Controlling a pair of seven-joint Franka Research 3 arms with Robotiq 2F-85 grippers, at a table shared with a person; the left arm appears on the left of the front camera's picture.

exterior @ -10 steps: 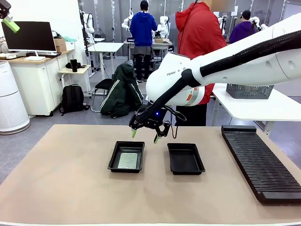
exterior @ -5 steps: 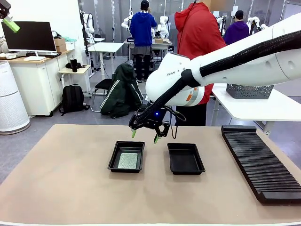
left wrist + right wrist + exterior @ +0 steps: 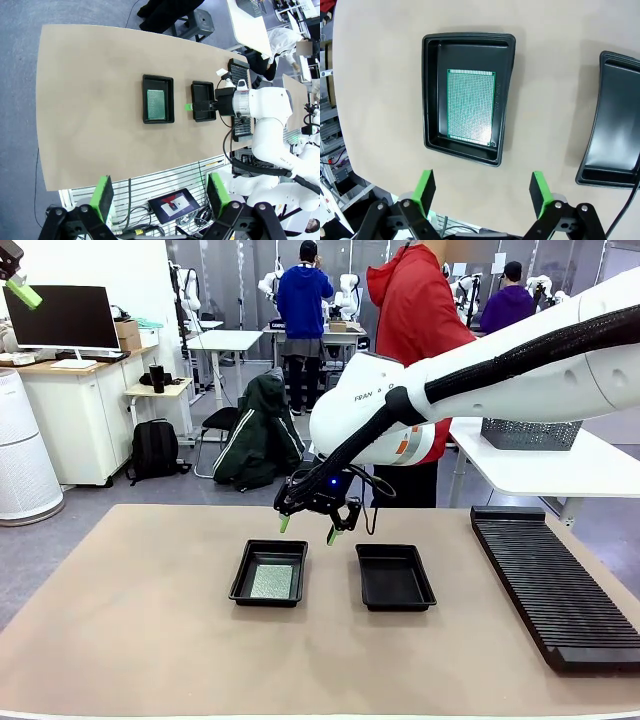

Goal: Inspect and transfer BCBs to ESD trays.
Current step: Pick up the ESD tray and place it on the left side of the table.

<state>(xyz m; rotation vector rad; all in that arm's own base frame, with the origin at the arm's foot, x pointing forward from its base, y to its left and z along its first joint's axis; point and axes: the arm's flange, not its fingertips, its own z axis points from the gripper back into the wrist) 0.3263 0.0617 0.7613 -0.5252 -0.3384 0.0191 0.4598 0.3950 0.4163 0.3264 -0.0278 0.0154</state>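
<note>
Nothing has moved: right tool (image 3: 481, 181) wide and empty, BCB (image 3: 471, 106) at its 12 o'clock in the wrist view, long axis 12–6.

We read one marking: grey capital letters "FRAN" on the white rounded joint housing (image 3: 365, 425) of the right arm, toward the far middle of the scene. A black ribbed cable sleeve (image 3: 500, 360) crosses the word there, so we cannot make out its remaining letters.
</note>
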